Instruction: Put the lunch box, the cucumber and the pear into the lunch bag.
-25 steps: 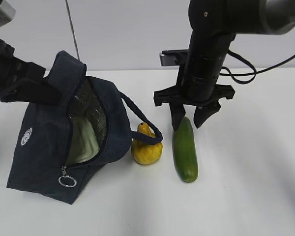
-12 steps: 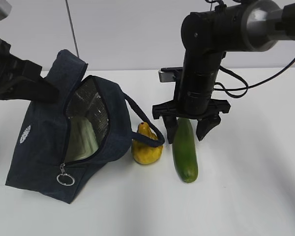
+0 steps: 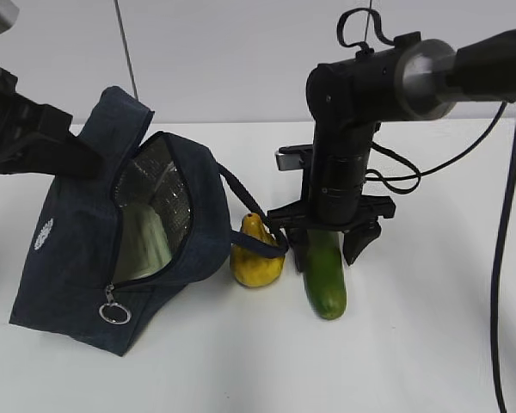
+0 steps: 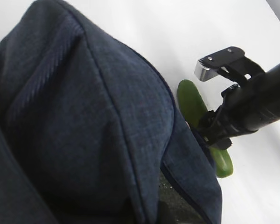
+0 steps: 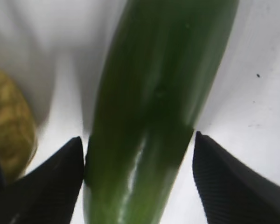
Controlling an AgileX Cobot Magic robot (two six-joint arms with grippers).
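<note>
The cucumber (image 3: 324, 271) lay on the white table (image 3: 430, 344) directly under the right gripper (image 3: 326, 244), its far end between the two spread fingers; a second before, the gripper had hung higher, with the fingertips only level with that end, and half a second before it was partway down, so it had lowered over the cucumber, which had not shifted. In the right wrist view the cucumber (image 5: 154, 107) ran up between the dark fingers (image 5: 51, 186), the left one touching or nearly touching its skin and the right one standing clear of it, so the gripper was open and not yet pinching. The cucumber was smooth, dark green, straight and thick, with a glossy streak. Just left of the gripper sat the pear (image 3: 256, 255), lumpy and yellow with a narrow neck, unmoved. Further left stood the lunch bag (image 3: 77, 258), navy, its zipper open on silvery lining, with the pale green lunch box (image 3: 146, 241) inside. The left gripper was in sight by the top of the bag, and it was shut.
</note>
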